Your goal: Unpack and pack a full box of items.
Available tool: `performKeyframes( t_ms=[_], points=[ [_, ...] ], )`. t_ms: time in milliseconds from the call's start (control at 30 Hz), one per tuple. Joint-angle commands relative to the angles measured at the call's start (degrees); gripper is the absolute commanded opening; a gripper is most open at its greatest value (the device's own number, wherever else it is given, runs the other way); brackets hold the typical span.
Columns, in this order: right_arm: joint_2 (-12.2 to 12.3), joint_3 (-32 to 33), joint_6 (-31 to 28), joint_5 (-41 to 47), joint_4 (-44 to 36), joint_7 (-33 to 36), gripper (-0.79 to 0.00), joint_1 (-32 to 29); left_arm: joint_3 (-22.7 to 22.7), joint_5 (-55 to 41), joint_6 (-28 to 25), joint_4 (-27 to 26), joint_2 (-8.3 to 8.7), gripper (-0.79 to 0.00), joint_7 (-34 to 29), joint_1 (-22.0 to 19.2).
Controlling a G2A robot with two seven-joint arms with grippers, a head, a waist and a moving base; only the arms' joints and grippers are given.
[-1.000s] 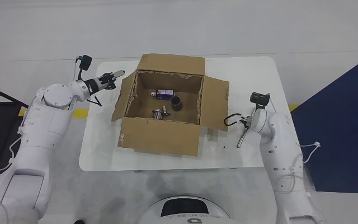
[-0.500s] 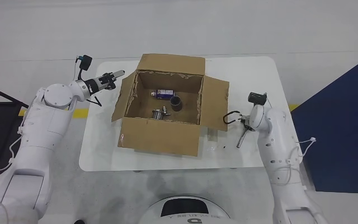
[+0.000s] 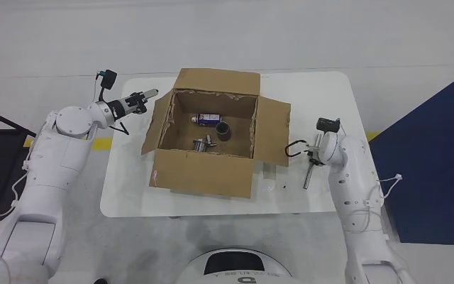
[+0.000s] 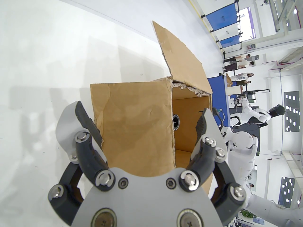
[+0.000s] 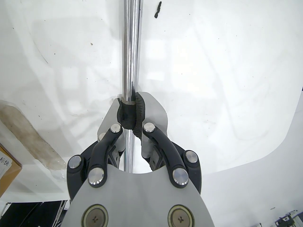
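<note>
The cardboard box (image 3: pixel 206 174) sits in the middle of the white table (image 3: pixel 319 92) with all four flaps folded outward. Three things lie on its floor. A small can (image 3: pixel 209 118) lies on its side toward 12 o'clock. A dark ring (image 3: pixel 223 130) sits just beside it at about 4 o'clock. A metal fitting (image 3: pixel 201 144) lies close to the near wall at 6 o'clock.

Outside the box, at roughly 4 o'clock from it, the right gripper (image 3: pixel 313 157) is clamped around the middle part of a steel rod (image 3: pixel 308 177). In the wrist view the pads (image 5: pixel 139 109) pinch the shaft and the rest of the rod (image 5: pixel 131 43) reaches out low over the tabletop. I cannot tell whether it touches the surface. A strip of clear film (image 3: pixel 267 170) lies on the table between the rod and the box's right flap.

The left gripper (image 3: pixel 145 94) hangs at 10 o'clock from the box, just off the left flap. Its fingers (image 4: pixel 80 116) are spread wide and hold nothing.

Compared with half a second ago, the right forearm has swung slightly outward toward 3 o'clock, and the rod has shifted that way a touch. The left arm, the box and its three items sit just as they did.
</note>
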Motion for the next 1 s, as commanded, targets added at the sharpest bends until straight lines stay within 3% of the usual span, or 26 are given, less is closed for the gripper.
performKeyframes(
  t_ms=[0, 233, 400, 567, 700, 833, 967],
  points=[
    [0.03, 0.98, -0.25, 1.55, -1.33, -1.28, -0.785, -0.77, 0.00, 0.00, 0.00, 0.00, 0.00, 0.000, 0.00, 0.00],
    [0.35, 9.55, -10.43, 20.73, -2.52, -10.98, -0.785, -5.58, 0.00, 0.00, 0.00, 0.00, 0.00, 0.000, 0.00, 0.00],
    [1.09, 17.57, -24.31, 36.75, 1.37, -17.51, -0.785, -7.78, 0.00, 0.00, 0.00, 0.00, 0.00, 0.000, 0.00, 0.00],
    [2.28, 23.89, -43.71, 56.15, 12.64, -16.13, -0.785, -5.85, 0.00, 0.00, 0.00, 0.00, 0.00, 0.000, 0.00, 0.00],
    [3.29, 25.86, -54.68, 69.87, 24.20, -10.89, -0.785, -1.98, 0.00, 0.00, 0.00, 0.00, 0.00, 0.000, 0.00, 0.00],
    [4.52, 24.87, -54.64, 82.88, 32.90, -8.39, -0.785, 2.04, 0.00, 0.00, 0.00, 0.00, 0.00, 0.000, 0.00, 0.00],
    [5.92, 21.41, -53.30, 92.90, 33.81, -7.03, -0.785, 3.60, 0.00, 0.00, 0.00, 0.00, 0.00, 0.000, 0.00, 0.00]
  ],
)
